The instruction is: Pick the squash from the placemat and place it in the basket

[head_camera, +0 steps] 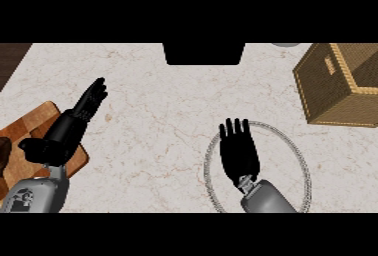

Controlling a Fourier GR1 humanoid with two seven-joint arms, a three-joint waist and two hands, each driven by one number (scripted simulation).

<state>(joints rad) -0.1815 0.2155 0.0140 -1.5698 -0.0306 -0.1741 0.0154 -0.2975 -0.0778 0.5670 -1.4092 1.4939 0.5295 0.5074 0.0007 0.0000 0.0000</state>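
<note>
The right hand [239,150] is lying flat over the round, rope-edged placemat [295,150], its fingers straight and close together, holding nothing. The squash is not showing anywhere on the mat; it may be hidden beneath that hand, though the view is not settling this. The wicker basket [332,95] is standing well apart at the counter's upper right. The left hand [87,104] is resting open at the left, fingers straight, above a wooden cutting board [29,127].
</note>
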